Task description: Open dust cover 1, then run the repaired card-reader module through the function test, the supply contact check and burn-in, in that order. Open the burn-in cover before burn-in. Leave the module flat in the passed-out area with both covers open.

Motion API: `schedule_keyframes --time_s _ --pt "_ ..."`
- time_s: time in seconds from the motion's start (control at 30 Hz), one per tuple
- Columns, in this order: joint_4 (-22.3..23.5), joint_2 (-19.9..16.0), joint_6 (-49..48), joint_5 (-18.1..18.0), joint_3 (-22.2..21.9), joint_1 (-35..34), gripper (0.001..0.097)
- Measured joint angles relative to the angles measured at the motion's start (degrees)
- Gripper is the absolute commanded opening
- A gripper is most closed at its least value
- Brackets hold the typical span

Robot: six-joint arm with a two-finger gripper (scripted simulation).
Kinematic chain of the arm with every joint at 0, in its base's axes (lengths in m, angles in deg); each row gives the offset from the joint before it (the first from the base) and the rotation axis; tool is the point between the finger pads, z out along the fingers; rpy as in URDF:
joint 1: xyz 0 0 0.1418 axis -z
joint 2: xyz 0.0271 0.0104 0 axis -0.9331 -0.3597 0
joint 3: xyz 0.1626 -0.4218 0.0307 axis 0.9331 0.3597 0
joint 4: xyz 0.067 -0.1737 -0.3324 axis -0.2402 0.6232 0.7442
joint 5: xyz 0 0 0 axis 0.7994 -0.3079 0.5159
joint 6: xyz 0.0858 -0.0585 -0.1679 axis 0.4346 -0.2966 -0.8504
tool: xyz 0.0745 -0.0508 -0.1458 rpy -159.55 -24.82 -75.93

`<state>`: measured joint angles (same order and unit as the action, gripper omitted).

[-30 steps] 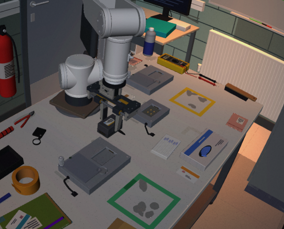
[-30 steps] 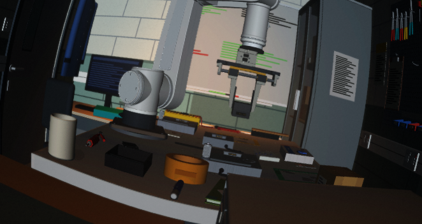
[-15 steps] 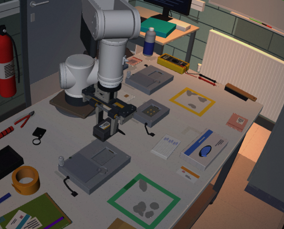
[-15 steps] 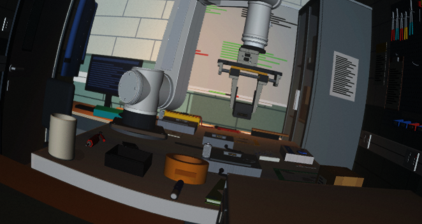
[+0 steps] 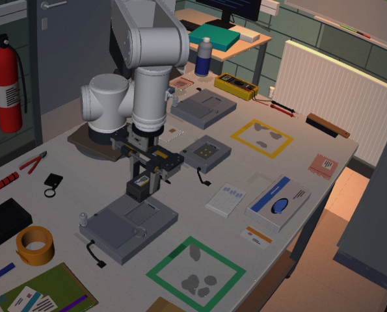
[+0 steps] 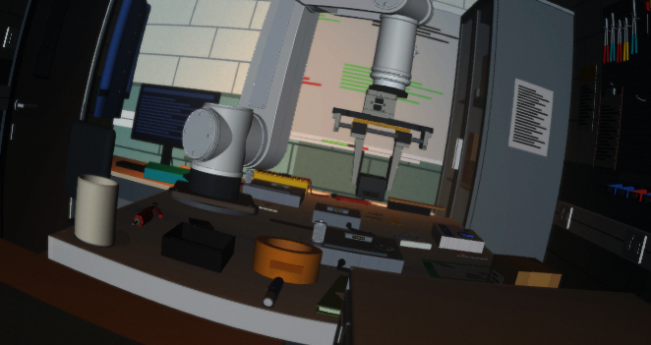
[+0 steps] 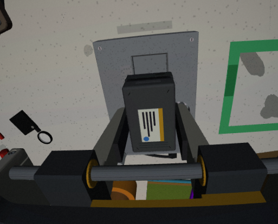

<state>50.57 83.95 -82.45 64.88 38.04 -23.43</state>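
Note:
Near the front of the bench a grey test fixture (image 5: 128, 226) lies flat, with a square recessed bay (image 5: 141, 213) and a small knob (image 5: 83, 218) at its left corner. The dark card-reader module (image 5: 138, 188) (image 6: 369, 186) (image 7: 149, 112), with a white and yellow label, hangs gripped in my gripper (image 5: 146, 183) (image 6: 373, 183) (image 7: 150, 127) just above that bay. A smaller fixture with gold contacts (image 5: 206, 152) sits to the right. A second large fixture (image 5: 203, 107) lies farther back. The green-framed area (image 5: 196, 272) is at the front edge.
A black tray (image 5: 3, 221) and an orange tape roll (image 5: 35, 245) sit at the left. A yellow-framed area (image 5: 261, 137), a tissue box (image 5: 278, 202) and a card pack (image 5: 225, 199) lie to the right. Pliers (image 5: 33, 162) and a key fob (image 5: 52, 183) lie left of my arm.

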Motion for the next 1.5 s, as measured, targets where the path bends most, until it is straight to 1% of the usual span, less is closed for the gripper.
schedule_keyframes --time_s 0.17,0.23,0.3,1.5 --pt "0.0 -2.1 0.0 -7.6 5.7 0.0 0.0039" --pt "0.0 -2.9 0.0 -9.8 7.2 0.0 0.0039" --pt "0.0 -3.4 0.0 -10.9 8.0 0.0 0.0039" --pt "0.0 -3.8 0.0 -12.1 8.4 0.0 0.0039"
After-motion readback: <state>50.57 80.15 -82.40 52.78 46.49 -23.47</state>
